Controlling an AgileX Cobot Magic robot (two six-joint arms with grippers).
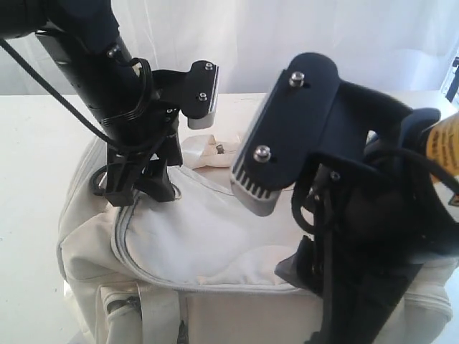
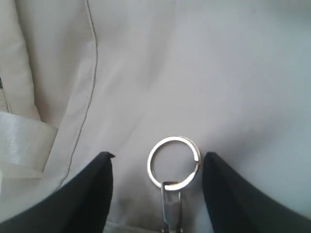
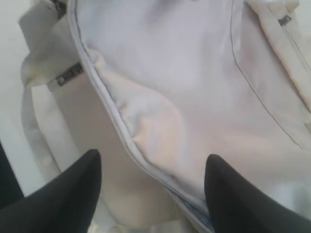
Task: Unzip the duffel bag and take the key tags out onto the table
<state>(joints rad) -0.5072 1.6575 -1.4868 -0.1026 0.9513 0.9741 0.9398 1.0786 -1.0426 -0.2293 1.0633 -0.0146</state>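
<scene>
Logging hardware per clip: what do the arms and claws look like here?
Both arms are matte black. Left arm trails black cables; right arm bears a yellow label. Each wrist carries a black camera housing with silver vented end. Left claw and right claw are black, tapering to points.

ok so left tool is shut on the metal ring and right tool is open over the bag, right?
No. The left tool is open, not shut on the metal ring: the left wrist view shows the ring lying between its fingers with a gap on each side. The right tool is open over the duffel bag, as stated.
</scene>
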